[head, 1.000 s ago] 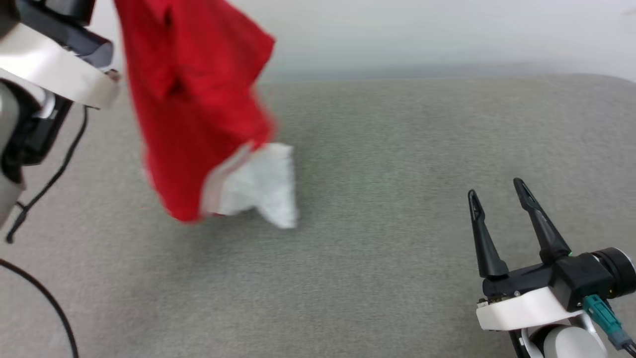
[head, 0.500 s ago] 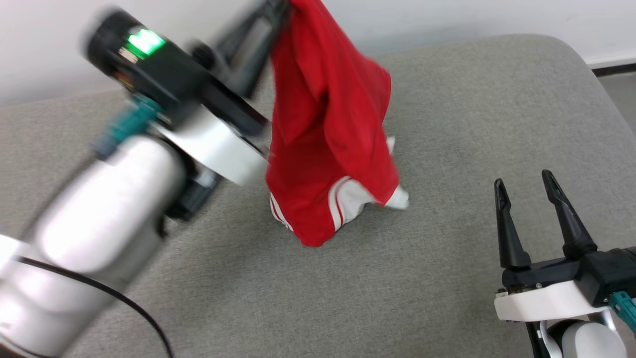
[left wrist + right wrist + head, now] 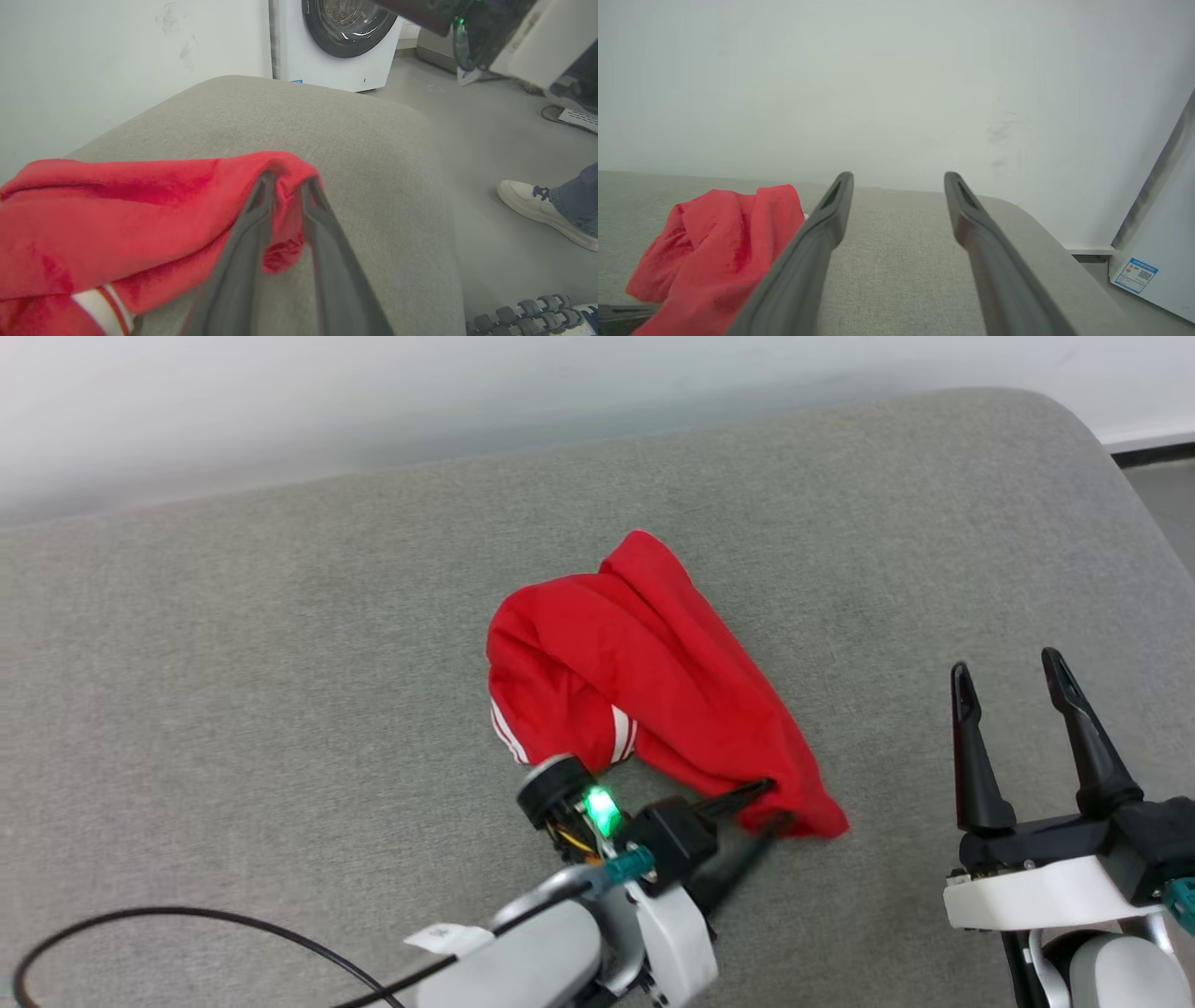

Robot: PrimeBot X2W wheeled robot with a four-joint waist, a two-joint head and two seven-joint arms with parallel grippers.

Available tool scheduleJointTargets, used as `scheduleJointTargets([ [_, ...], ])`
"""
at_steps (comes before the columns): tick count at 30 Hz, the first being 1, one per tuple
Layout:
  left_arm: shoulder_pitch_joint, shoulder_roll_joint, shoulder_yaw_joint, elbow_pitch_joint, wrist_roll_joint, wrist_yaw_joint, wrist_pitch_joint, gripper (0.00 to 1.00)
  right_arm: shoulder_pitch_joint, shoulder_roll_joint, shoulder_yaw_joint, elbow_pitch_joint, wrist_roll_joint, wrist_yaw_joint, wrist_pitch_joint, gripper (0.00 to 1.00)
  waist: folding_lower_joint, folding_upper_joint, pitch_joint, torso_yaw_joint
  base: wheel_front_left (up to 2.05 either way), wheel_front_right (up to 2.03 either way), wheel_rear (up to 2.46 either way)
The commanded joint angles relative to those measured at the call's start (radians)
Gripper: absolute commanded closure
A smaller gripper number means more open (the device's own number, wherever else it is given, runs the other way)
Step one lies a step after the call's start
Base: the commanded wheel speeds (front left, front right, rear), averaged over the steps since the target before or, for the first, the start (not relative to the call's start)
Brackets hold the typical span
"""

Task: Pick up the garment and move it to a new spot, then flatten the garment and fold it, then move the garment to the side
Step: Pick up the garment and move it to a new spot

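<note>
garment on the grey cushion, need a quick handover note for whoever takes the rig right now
Left gripper: opening, letting go of a fold of the garment at its near edge, low over the cushion.
Right gripper: open, empty, off to the right of the garment, apart from it.
Garment: crumpled red heap lying on the cushion, not spread out.
Done: garment is down on the cushion.
Left: finish letting go, spread it flat, fold it, move it to the side.
</note>
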Motion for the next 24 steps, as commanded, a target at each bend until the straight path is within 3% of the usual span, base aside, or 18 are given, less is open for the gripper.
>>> scheduleJointTargets([
  [1,0.019,-0.021,0.002,0.010,0.007,-0.009,-0.003,0.00,-0.004,0.003,0.002,0.003,-0.004,-0.001,-0.002,0.00,0.0000,-0.0001,-0.008,0.013,0.00,0.00,0.00],
  [8,0.077,-0.022,0.160,-0.025,0.048,0.008,-0.003,0.00,0.023,0.003,0.005,0.012,-0.013,-0.001,-0.002,0.00,0.0000,-0.0001,-0.065,0.075,0.00,0.00,0.00],
  [19,0.238,0.112,0.610,-0.147,0.105,0.122,-0.003,0.00,0.058,0.002,0.006,0.007,-0.033,-0.001,-0.002,0.00,0.0000,-0.0001,-0.139,0.171,0.00,0.00,0.00],
  [24,0.411,0.122,0.762,-0.225,0.136,0.137,-0.002,0.00,0.075,0.002,0.004,-0.004,-0.023,-0.001,-0.002,0.00,0.0000,-0.0001,-0.154,0.194,0.00,0.00,0.00],
])
